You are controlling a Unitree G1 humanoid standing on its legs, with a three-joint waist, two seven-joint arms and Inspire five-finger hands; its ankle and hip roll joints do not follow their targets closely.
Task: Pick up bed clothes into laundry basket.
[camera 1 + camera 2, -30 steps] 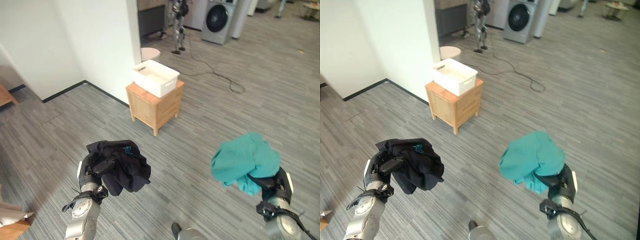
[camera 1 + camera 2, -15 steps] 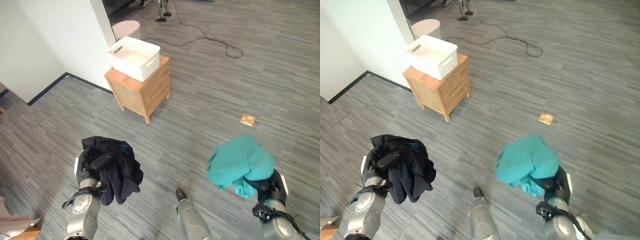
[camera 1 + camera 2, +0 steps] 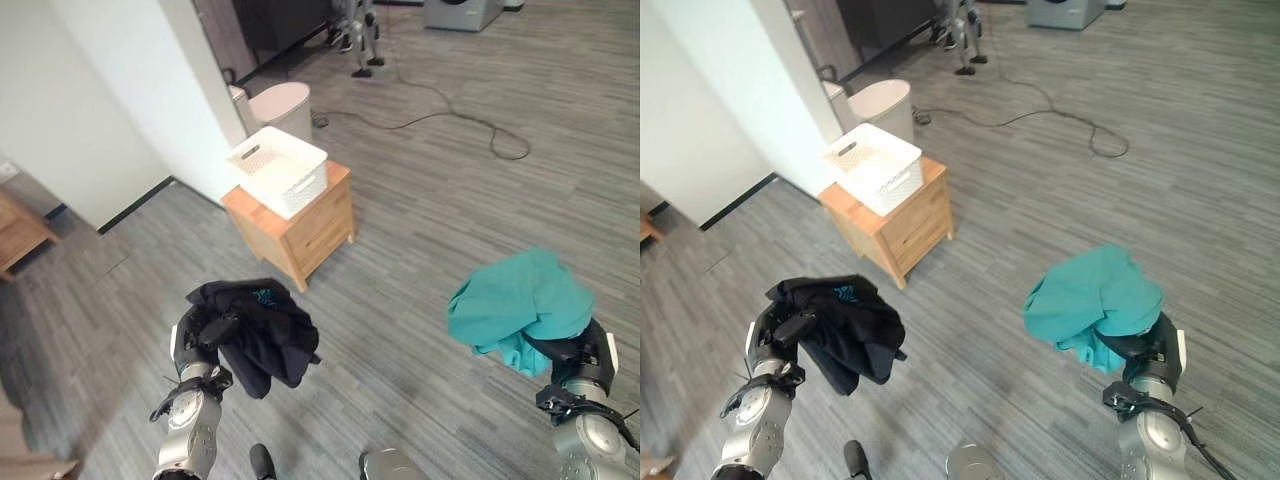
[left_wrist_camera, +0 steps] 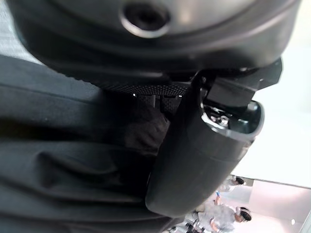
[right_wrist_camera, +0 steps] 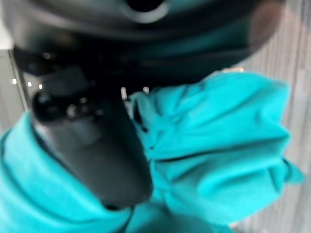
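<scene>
Black garment (image 3: pixel 255 325) is bunched up in the left hand (image 3: pixel 200 335), held above the grey plank floor (image 3: pixel 420 200); the cloth drapes over the fingers and hangs down on the inner side. Left wrist view confirms: thumb (image 4: pixel 194 160) pressed against dark fabric (image 4: pixel 63 160), so the hand is clenched on it.

Teal garment (image 3: pixel 520 305) is in the right hand (image 3: pixel 575 355), piled on top of the hand and spilling toward the middle, also off the floor. Right wrist view: thumb (image 5: pixel 97 145) lies across teal folds (image 5: pixel 214 155), hand grasping the cloth.

White laundry basket (image 3: pixel 279 170) sits on top of a small wooden cabinet (image 3: pixel 300 225), ahead and slightly left of centre, near the corner of a white wall (image 3: pixel 110 90). Basket has slotted sides and a handle cutout; I can't make out anything inside it. Both garments are well apart from the basket, neither in it.

Just beyond the cabinet, by the wall corner, stands a round pale bin (image 3: pixel 280 100). A dark cable (image 3: pixel 470 125) loops over the floor farther back. At the far end, the base of a washing machine (image 3: pixel 462 12) and the legs of another humanoid robot (image 3: pixel 358 35). A bit of wooden furniture (image 3: pixel 20 225) shows at the left edge.
</scene>
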